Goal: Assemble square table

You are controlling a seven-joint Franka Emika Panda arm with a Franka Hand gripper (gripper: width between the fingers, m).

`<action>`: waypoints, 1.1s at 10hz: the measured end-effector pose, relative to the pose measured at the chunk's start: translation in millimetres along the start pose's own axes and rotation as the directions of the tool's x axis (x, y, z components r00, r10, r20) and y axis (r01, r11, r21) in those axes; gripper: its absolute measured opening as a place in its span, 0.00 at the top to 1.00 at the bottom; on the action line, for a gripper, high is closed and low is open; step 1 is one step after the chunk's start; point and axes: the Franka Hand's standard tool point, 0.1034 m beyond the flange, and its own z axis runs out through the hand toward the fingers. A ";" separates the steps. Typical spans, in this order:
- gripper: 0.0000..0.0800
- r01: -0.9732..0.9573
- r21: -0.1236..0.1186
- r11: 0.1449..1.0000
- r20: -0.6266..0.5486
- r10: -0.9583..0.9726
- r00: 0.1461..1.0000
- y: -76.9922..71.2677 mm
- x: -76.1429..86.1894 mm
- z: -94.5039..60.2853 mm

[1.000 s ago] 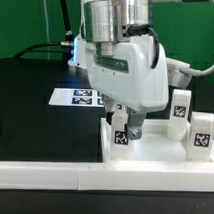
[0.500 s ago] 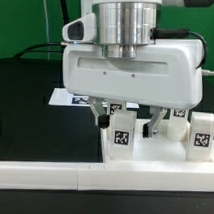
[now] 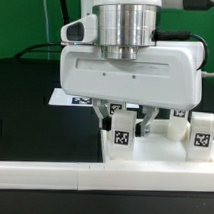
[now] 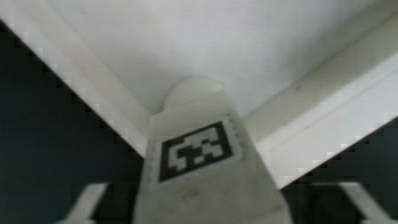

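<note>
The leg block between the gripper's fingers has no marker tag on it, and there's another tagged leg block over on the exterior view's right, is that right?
Not quite. The leg block at the gripper does carry a black-and-white tag; both the exterior and wrist views show it. The other tagged leg block on the exterior view's right is as you said.

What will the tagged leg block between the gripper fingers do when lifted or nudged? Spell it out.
The leg block looks like rigid white plastic, so it should stay stiff. It stands upright and narrow on the tabletop slab, so a sideways nudge could tip it. Its smooth faces may slip between the gripper fingers.
</note>
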 end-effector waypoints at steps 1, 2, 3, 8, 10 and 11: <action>0.61 -0.061 0.000 0.998 0.000 0.061 0.998 0.1 0.0 0.1; 0.61 -0.147 -0.001 0.989 0.000 0.147 0.989 1.0 0.4 0.1; 0.64 -0.208 -0.001 0.978 -0.001 0.208 0.978 1.4 0.7 0.1; 0.64 -0.747 -0.053 0.663 0.051 0.749 0.661 9.7 3.0 -1.8; 0.64 -0.902 -0.075 0.425 0.077 0.904 0.420 4.2 0.6 -2.5; 0.64 -0.944 -0.088 0.318 0.066 0.947 0.313 3.3 -1.7 -0.4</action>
